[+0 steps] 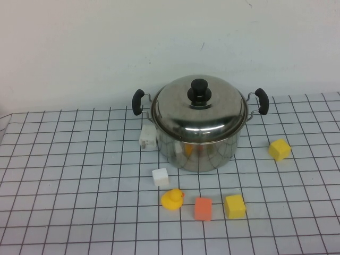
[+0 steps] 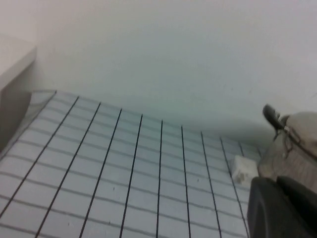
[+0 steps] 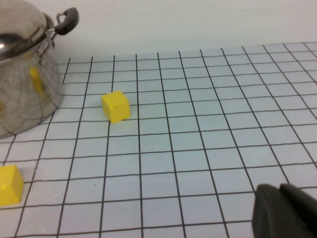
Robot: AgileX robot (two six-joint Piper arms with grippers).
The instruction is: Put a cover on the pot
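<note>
1. left gripper [image 2: 282, 208]: mine, high beside the pot [image 1: 199, 141]; fingers shut.
2. right gripper [image 3: 287, 210]: over bare grid, also high and shut.
3. pot: table centre-back, lid [image 1: 198, 109] seated on it.

Only a corner of each arm shows in its own wrist view: the left pincer [image 2: 282, 208] is a dark, matte black, rounded block; the right pincer [image 3: 286, 210] looks alike, black and smooth-edged.

pot [image 1: 204, 151] – shiny steel, black handles | table [image 1: 69, 175] – white, black grid
</note>
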